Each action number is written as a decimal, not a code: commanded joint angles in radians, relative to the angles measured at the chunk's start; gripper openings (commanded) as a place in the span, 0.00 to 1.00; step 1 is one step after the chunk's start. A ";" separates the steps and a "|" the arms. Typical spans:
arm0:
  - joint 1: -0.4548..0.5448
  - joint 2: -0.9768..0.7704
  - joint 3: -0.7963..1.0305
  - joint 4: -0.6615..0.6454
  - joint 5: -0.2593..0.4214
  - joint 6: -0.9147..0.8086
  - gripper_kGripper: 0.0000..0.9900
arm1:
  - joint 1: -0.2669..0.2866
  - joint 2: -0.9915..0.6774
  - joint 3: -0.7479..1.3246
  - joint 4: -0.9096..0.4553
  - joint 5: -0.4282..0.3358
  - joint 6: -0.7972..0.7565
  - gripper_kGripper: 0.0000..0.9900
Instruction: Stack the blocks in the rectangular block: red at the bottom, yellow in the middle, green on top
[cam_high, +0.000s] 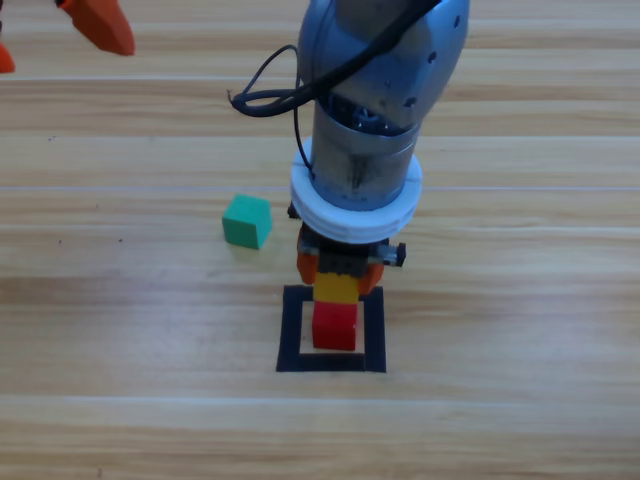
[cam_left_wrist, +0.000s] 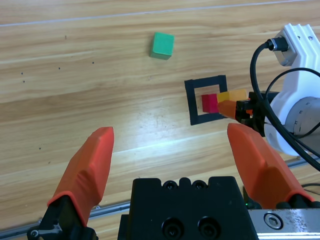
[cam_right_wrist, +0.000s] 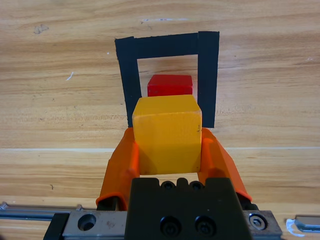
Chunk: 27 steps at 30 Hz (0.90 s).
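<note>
The yellow cube (cam_right_wrist: 167, 132) is clamped between the jaws of the right gripper (cam_high: 340, 272) and is held over the red cube (cam_high: 335, 327); whether the two touch cannot be told. The red cube is seated inside the black tape rectangle (cam_high: 291, 330). At ten o'clock from the rectangle, the green cube (cam_high: 247, 221) is found alone on the wooden table (cam_high: 520, 400). The left gripper (cam_left_wrist: 172, 157) is kept at the upper left edge, jaws spread wide and holding nothing.
</note>
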 joint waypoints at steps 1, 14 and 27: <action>0.019 -0.015 0.036 -0.025 -0.013 0.007 0.99 | 0.025 0.075 -0.015 0.010 0.019 0.015 0.13; 0.019 -0.016 0.096 -0.069 -0.022 0.001 0.99 | 0.026 0.075 -0.023 0.038 0.033 0.020 0.13; 0.021 -0.031 0.136 -0.102 -0.025 -0.007 0.99 | 0.028 0.097 -0.026 0.041 0.033 0.019 0.13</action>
